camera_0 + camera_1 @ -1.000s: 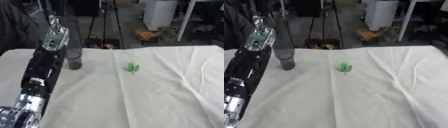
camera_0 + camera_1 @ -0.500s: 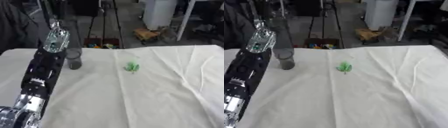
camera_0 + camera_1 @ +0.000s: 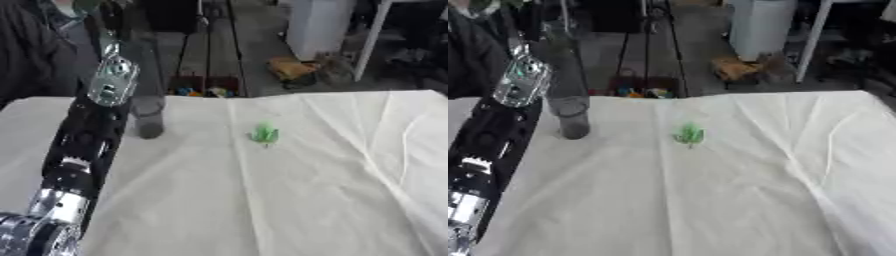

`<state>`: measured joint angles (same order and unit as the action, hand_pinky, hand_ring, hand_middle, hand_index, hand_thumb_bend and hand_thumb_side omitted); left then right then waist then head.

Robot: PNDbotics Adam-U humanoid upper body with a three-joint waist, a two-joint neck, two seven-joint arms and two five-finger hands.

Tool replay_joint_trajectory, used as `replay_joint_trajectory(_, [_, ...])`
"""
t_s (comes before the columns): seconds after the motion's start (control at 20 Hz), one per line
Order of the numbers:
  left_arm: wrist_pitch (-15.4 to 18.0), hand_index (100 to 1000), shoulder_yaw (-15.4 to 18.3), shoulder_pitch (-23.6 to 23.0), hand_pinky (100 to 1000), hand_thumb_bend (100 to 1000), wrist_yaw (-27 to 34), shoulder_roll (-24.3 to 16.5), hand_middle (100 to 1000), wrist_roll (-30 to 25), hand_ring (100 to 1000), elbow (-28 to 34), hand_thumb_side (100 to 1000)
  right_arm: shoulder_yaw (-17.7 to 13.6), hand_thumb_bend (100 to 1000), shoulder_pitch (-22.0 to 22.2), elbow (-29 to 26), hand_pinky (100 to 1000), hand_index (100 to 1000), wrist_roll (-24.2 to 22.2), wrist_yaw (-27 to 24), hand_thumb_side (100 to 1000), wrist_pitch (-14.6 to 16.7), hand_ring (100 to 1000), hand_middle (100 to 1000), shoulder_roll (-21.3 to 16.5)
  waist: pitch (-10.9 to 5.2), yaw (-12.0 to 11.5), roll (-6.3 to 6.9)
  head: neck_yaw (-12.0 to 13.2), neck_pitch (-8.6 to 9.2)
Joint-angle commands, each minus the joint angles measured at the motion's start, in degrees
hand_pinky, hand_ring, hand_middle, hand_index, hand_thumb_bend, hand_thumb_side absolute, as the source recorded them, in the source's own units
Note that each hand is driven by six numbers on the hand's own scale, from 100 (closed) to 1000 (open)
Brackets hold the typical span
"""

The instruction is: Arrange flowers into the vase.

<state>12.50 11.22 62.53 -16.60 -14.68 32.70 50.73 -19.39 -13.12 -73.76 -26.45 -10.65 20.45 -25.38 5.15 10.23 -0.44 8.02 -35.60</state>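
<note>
A tall clear glass vase [image 3: 570,107] stands on the white cloth at the back left. A small green flower piece [image 3: 264,134] lies on the cloth near the middle, apart from the vase. My left arm rises from the lower left corner, its silver wrist [image 3: 112,82] just left of the vase. The left hand [image 3: 107,42] is up beside the vase's upper part, blurred against the dark background. A bit of green [image 3: 485,4] shows at the top edge above it. The right hand is out of view.
The white cloth [image 3: 289,200] covers the table, with creases toward the right. Beyond the far edge are tripod legs [image 3: 208,50], a white bin [image 3: 319,27] and floor clutter. A person's dark sleeve [image 3: 35,60] shows at the upper left.
My left wrist has sunk slightly beside the vase. The vase and the green piece have not moved.
</note>
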Motion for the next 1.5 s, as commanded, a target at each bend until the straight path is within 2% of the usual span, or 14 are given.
replay_joint_trajectory(0.05, [-1.52, 492, 0.04, 1.57, 484, 261, -0.65, -1.54, 541, 0.1, 507, 0.7, 738, -0.29, 100, -0.59, -0.68, 878, 996, -0.15, 0.09, 869, 0.29, 1000, 845, -1.29, -0.65, -0.06, -0.3, 0.03, 0.23])
replay_joint_trajectory(0.25, [-4.69, 487, -0.22, 1.66, 518, 244, -1.65, -1.83, 549, -0.85, 527, 0.31, 719, -0.31, 100, -0.59, -0.62, 878, 995, -0.14, 0.09, 868, 0.34, 1000, 845, -1.31, -0.61, -0.1, -0.31, -0.02, 0.13])
replay_joint_trajectory(0.55, [-11.58, 497, -0.3, 2.04, 550, 247, -4.91, -2.38, 566, -3.25, 553, -0.41, 714, -0.33, 100, -0.51, -0.58, 878, 995, -0.17, 0.18, 868, 0.34, 1000, 845, -1.31, -0.64, 0.01, -0.22, -0.09, 0.07])
replay_joint_trajectory(0.75, [-15.29, 533, -0.27, 2.35, 582, 253, -7.12, -2.66, 589, -4.7, 578, -0.56, 712, -0.36, 100, -0.47, -0.58, 878, 995, -0.12, 0.22, 868, 0.33, 1000, 845, -1.38, -0.73, 0.04, -0.09, -0.14, 0.02])
replay_joint_trajectory(0.85, [-16.69, 550, -0.21, 2.53, 594, 263, -7.9, -2.78, 597, -5.56, 587, -0.87, 713, -0.34, 100, -0.45, -0.62, 878, 995, -0.17, 0.27, 868, 0.28, 1000, 845, -1.37, -0.8, 0.03, 0.02, -0.16, 0.06])
replay_joint_trajectory(0.95, [-17.89, 606, -0.23, 2.73, 616, 280, -8.68, -2.94, 625, -6.57, 610, -1.34, 717, -0.34, 100, -0.42, -0.68, 878, 995, -0.21, 0.31, 868, 0.22, 1000, 845, -1.33, -0.86, 0.05, 0.12, -0.17, 0.13])
replay_joint_trajectory(1.15, [-19.18, 606, -0.05, 2.95, 616, 280, -9.96, -3.05, 625, -7.81, 610, -1.43, 717, -0.36, 100, -0.38, -0.76, 878, 995, -0.21, 0.34, 868, 0.12, 1000, 845, -1.32, -0.92, 0.06, 0.18, -0.14, 0.15])
replay_joint_trajectory(1.2, [-19.53, 691, -0.28, 2.84, 682, 366, -10.33, -3.23, 728, -8.16, 685, -1.79, 707, -0.36, 100, -0.36, -0.77, 877, 995, -0.22, 0.36, 868, 0.1, 1000, 845, -1.37, -0.92, 0.11, 0.29, -0.18, 0.13])
replay_joint_trajectory(1.5, [-23.77, 722, -0.3, 3.88, 731, 442, -15.44, -4.11, 772, -11.35, 732, -4.28, 707, -0.35, 100, -0.22, -0.75, 877, 995, -0.28, 0.52, 868, 0.05, 1000, 844, -1.55, -1.03, 0.34, 0.61, -0.1, -0.1])
